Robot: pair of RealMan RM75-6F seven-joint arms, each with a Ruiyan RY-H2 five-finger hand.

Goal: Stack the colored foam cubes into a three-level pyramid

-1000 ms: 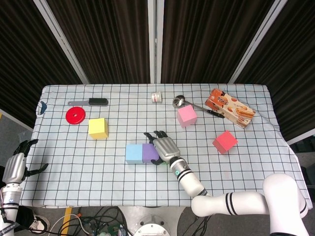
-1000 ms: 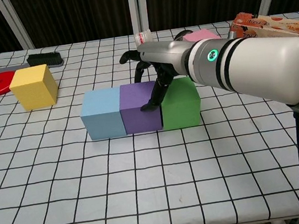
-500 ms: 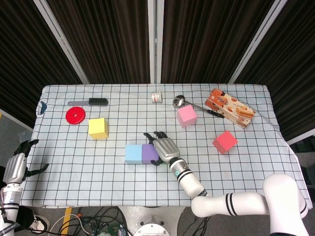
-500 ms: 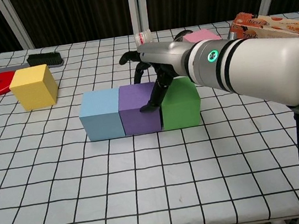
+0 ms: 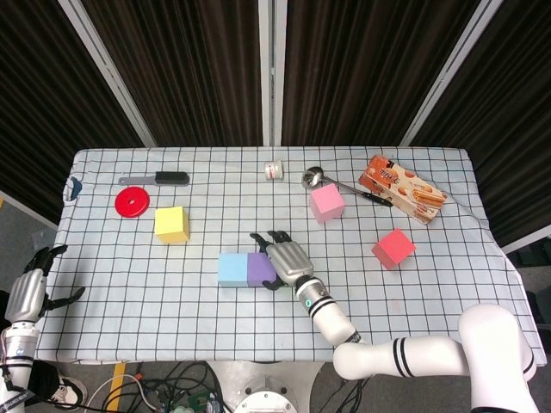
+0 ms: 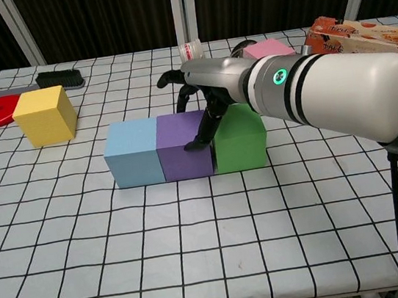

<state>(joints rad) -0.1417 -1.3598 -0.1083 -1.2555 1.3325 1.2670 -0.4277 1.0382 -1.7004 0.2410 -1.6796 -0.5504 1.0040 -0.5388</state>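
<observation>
Chest view: light blue cube, purple cube touching, green cube a small gap to the right, in row on table. Right robot hand draped over green cube, hiding its top; grip unclear. Left robot hand empty, fingers spread, at table's edge.

The room is lit evenly and brightly from overhead, and the checked tablecloth shows white without burning out. Shadows are short and soft: a thin dark edge lies under the purple cube on its near side in the chest view. Behind the tablecloth the curtains stay nearly black. The right arm's white shell carries a mild sheen. Both views are sharp, with grid lines bowing slightly toward the tablecloth's outer edges.
</observation>
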